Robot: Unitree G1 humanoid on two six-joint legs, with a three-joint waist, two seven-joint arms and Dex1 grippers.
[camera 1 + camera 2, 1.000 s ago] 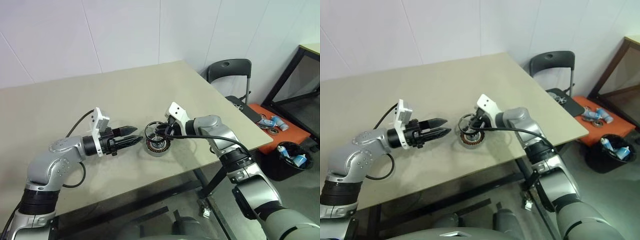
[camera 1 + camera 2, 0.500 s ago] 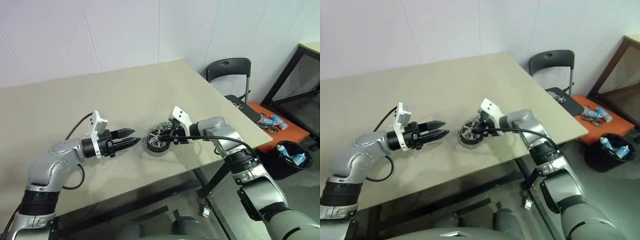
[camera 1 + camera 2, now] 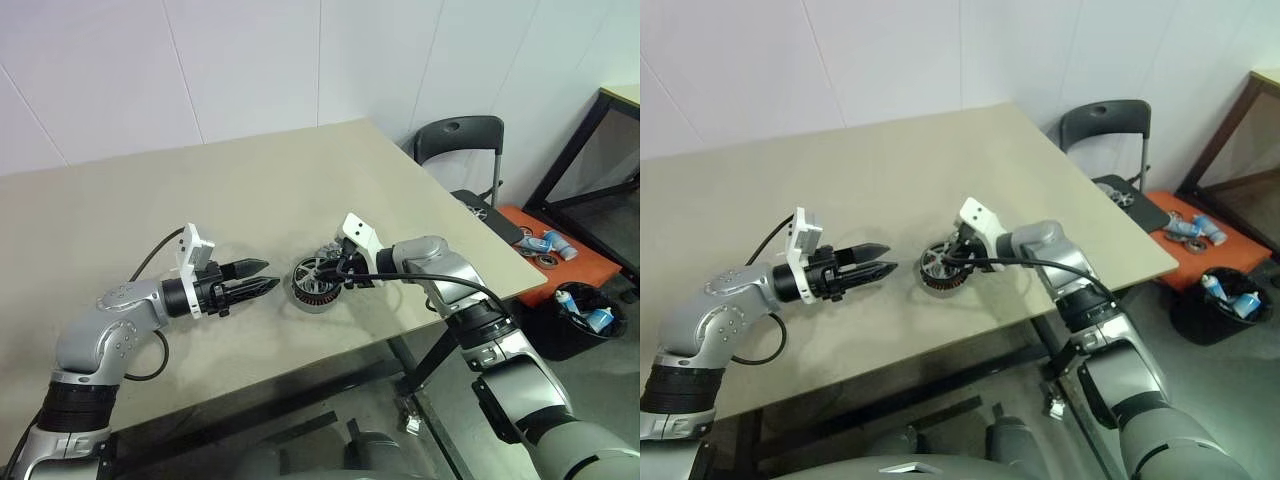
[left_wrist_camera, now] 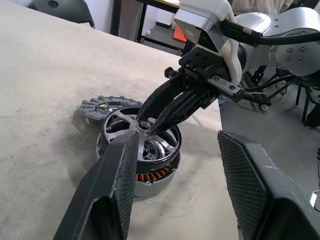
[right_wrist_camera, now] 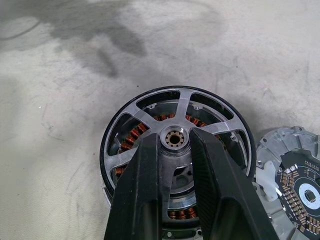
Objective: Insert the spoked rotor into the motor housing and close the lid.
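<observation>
Since a second earlier, the spoked rotor (image 5: 175, 150) had been lowered from a tilted hold onto the motor housing (image 4: 150, 181), where it now sat on the bench (image 3: 120, 215). Nearest, the left tool (image 3: 262, 277) was held just beside the housing, its fingers apart and empty. Beyond it, the right tool (image 5: 176, 131) was nearly together, clamped on the rotor's hub. Behind lay a round lid (image 4: 102, 106).

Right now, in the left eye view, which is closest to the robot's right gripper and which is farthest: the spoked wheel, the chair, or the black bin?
1. Spoked wheel: right at the right gripper, on the table.
2. Chair: behind the table's far corner.
3. Black bin: on the floor, far right.
</observation>
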